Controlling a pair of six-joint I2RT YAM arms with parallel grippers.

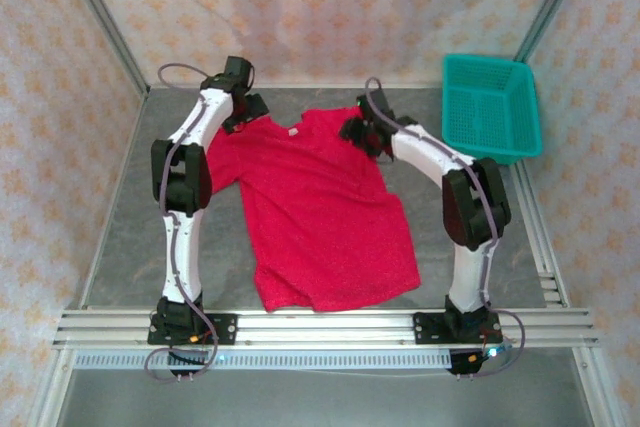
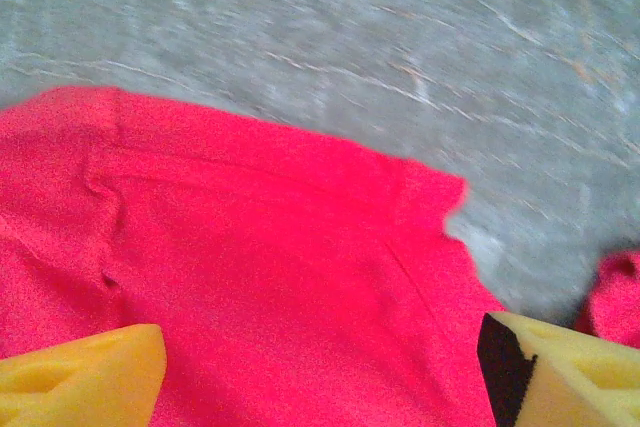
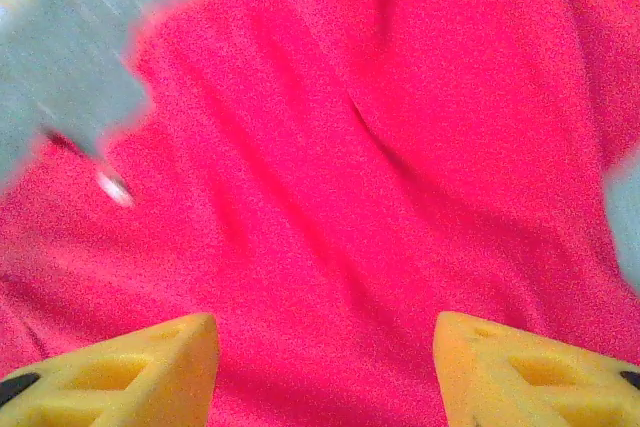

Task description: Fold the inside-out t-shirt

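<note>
Grey bench (image 1: 120, 247) under patterned walls, a red t-shirt (image 1: 320, 217) lying flat between the two arms.
Left hand (image 2: 320, 372) hangs spread over the far-left shoulder; right hand (image 3: 325, 362), also spread, over the far-right shoulder. Teal mesh basket (image 1: 490, 107) stands far right.

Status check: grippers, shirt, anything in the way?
Left gripper and right gripper: jaws open, one over each shoulder. Red t-shirt spread flat, not yet folded. Teal basket far right, apart from the shirt.
</note>
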